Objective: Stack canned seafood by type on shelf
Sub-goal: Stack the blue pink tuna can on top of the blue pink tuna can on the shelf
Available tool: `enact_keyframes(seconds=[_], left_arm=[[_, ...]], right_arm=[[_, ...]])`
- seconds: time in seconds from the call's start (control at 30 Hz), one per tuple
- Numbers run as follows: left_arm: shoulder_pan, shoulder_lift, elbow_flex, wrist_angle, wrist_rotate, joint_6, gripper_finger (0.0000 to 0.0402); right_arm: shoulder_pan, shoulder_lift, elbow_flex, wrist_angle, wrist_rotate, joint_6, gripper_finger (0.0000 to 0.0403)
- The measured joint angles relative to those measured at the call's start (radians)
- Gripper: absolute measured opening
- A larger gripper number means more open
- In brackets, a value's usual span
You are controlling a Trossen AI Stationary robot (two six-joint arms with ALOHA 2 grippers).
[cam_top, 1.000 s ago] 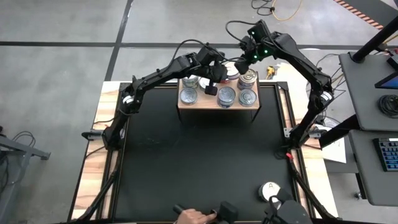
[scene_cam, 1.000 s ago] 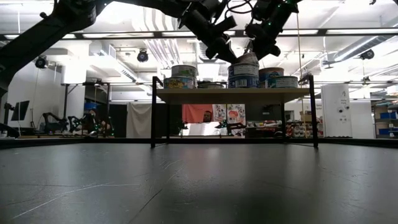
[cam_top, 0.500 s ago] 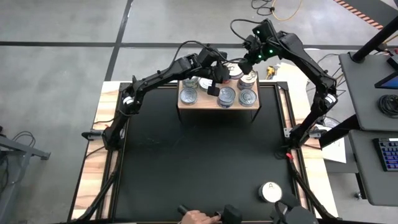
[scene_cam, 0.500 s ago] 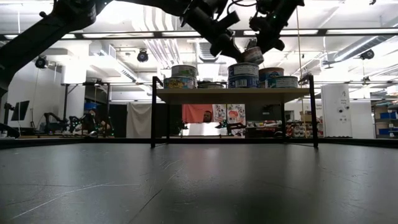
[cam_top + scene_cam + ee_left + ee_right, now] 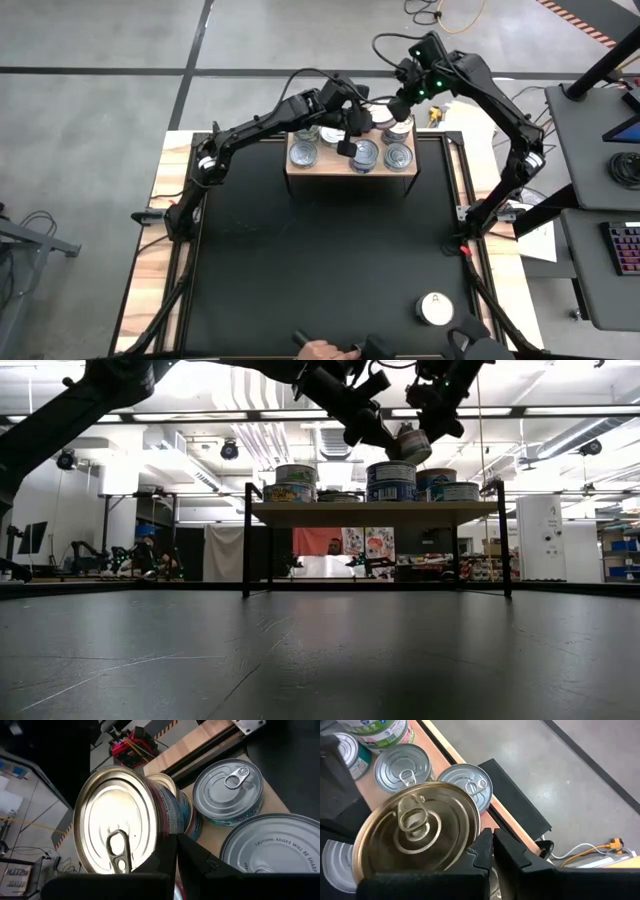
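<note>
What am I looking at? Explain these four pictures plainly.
This is a robot with two dark jointed arms at a black table. One picture looks straight down from above, one looks level across the tabletop, and the other two come from cameras on each arm's wrist. At the table's far end stands a wooden shelf with tins on it. One white-topped tin sits alone near the front. Both arms reach over the shelf. The left tool and right tool are both shut. A tilted gold-topped tin hangs above the shelf, seemingly pinched between them.
</note>
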Motion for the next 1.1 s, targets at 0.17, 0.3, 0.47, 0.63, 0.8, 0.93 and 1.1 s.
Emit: enact_keyframes(seconds=[0.17, 0.3, 0.47, 0.63, 0.8, 0.93, 1.1], left_arm=[[-0.002, 0.000, 0.000, 0.010, -0.001, 0.001, 0.0000], [-0.002, 0.000, 0.000, 0.023, 0.006, 0.004, 0.0000], [-0.004, 0.001, 0.000, 0.044, 0.019, 0.003, 0.0000], [-0.006, 0.005, 0.000, 0.065, 0.022, 0.001, 0.0000], [-0.009, 0.010, -0.001, 0.069, 0.026, -0.004, 0.0000], [-0.008, 0.010, -0.001, 0.081, 0.029, -0.012, 0.0000], [-0.009, 0.016, -0.008, 0.081, 0.047, -0.022, 0.0000]], right_arm=[[0.002, -0.025, 0.000, -0.002, -0.001, 0.002, 0.0009], [0.002, -0.045, 0.000, -0.009, -0.001, 0.012, 0.0009], [0.002, -0.047, -0.002, -0.042, 0.033, 0.012, 0.0009], [0.002, -0.047, -0.023, -0.041, 0.061, 0.012, 0.0009], [0.002, -0.047, -0.051, -0.040, 0.069, 0.011, 0.0009], [0.002, -0.048, -0.056, -0.041, 0.085, 0.011, 0.0009], [0.002, -0.056, -0.056, -0.037, 0.081, 0.011, 0.0009]])
